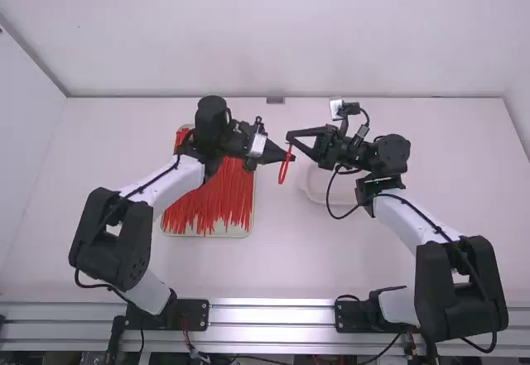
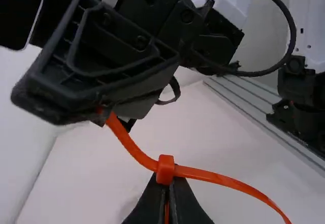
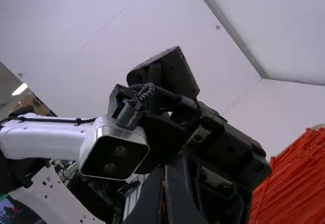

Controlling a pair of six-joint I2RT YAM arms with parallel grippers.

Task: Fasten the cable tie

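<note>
A red cable tie (image 1: 284,168) hangs in the air between my two grippers, above the table's middle. In the left wrist view my left gripper (image 2: 166,199) is shut on the tie just below its square head (image 2: 165,168). One end of the strap runs up into the right gripper (image 2: 100,110); the rest bends round in a loop back to the head. My right gripper (image 3: 163,193) is shut, with a thin red sliver of the tie between its fingers. In the high view the left gripper (image 1: 269,154) and right gripper (image 1: 291,141) almost meet tip to tip.
A heap of loose red cable ties (image 1: 211,199) lies on a pale board (image 1: 248,231) under the left arm; the same heap (image 3: 297,181) appears in the right wrist view. A faint translucent tray (image 1: 313,193) sits below the right gripper. Bare white table lies all around.
</note>
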